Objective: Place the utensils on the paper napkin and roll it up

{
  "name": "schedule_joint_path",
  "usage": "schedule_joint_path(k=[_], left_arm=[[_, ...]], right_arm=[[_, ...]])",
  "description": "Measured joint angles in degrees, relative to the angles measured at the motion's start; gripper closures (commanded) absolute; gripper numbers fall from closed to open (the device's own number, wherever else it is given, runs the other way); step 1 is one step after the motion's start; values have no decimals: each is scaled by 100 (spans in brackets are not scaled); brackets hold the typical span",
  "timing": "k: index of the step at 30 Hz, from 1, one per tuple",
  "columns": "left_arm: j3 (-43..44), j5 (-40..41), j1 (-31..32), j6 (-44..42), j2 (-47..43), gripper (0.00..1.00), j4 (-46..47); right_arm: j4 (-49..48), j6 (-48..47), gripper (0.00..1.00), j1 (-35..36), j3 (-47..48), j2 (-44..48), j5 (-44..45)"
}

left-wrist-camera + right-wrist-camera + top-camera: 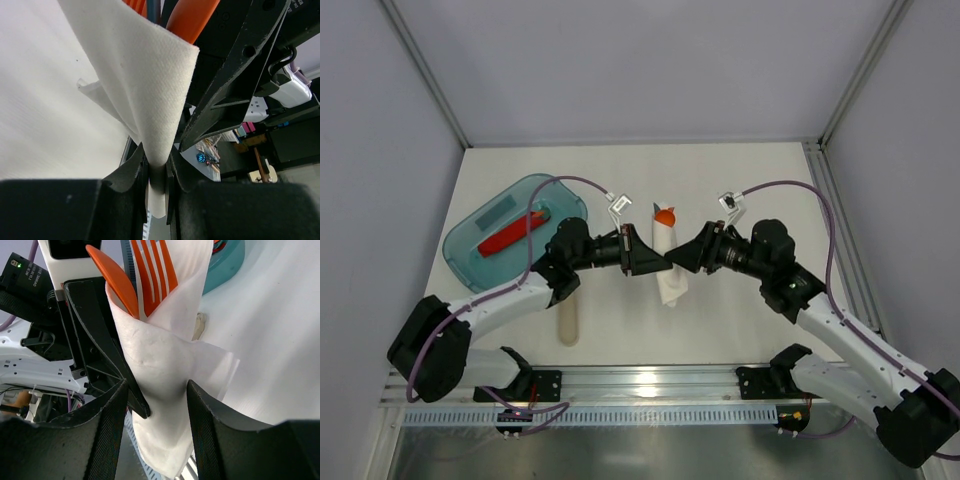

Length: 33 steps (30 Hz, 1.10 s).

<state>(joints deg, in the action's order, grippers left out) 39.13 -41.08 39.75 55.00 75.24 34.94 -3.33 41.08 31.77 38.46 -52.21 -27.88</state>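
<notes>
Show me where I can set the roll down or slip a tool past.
Bare table: front centre, between the napkin roll and the near rail; the far strip by the back wall; the right side beyond the right arm. Crowded: centre, where left tool and right tool meet on the roll; left, with teal tray and beige stick.

Utensils (665, 215) inside the paper napkin (669, 268), between left gripper (655, 258) and right gripper (682, 258); tray (465, 262) left
</notes>
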Motion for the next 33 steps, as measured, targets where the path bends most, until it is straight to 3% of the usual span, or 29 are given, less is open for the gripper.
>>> schedule_joint_path(k=[16, 30, 33], left_arm=[[94, 435, 26, -372, -431, 100, -734], [94, 610, 26, -387, -540, 100, -758], [94, 601, 26, -282, -553, 100, -688]], right_arm=[[632, -131, 48, 0, -481, 660, 4], [575, -155, 58, 37, -824, 955, -92], [308, -133, 65, 37, -946, 1023, -205]])
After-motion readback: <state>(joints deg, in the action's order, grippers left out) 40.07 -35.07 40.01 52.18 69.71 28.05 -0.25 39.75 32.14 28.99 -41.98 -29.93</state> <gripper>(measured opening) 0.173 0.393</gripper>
